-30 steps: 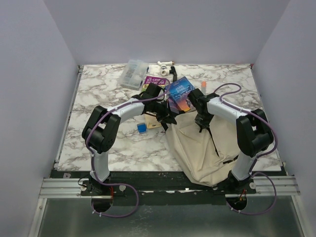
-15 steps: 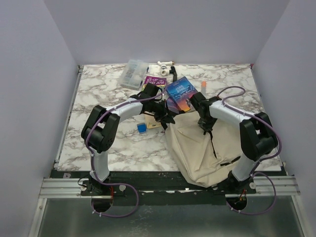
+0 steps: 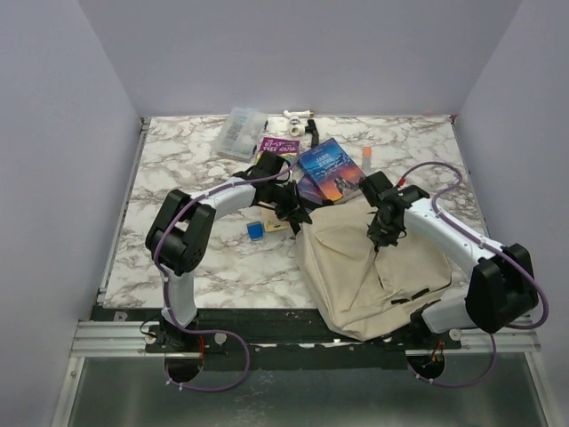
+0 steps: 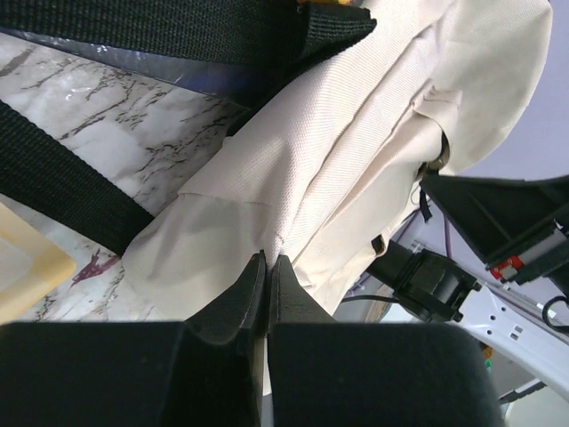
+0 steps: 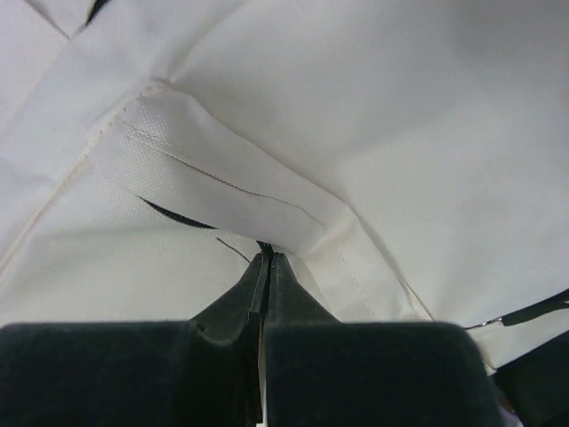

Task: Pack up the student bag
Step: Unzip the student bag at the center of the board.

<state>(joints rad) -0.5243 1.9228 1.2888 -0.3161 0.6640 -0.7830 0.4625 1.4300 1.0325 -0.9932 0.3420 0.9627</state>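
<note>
The student bag, beige with black straps, lies at the near right of the marble table. A blue book rests at its far end. My left gripper is shut on the bag's left edge; in the left wrist view the closed gripper pinches a fold of beige cloth. My right gripper sits on top of the bag. In the right wrist view this gripper is shut on a small black tab under a beige flap.
A purple book, a clear plastic box, a white item and an orange item lie at the back. A small blue object and a tan flat piece lie left of the bag.
My right gripper has shut on the bag and moved right and toward the near edge, drawing the bag's top with it. The left gripper has barely shifted.
</note>
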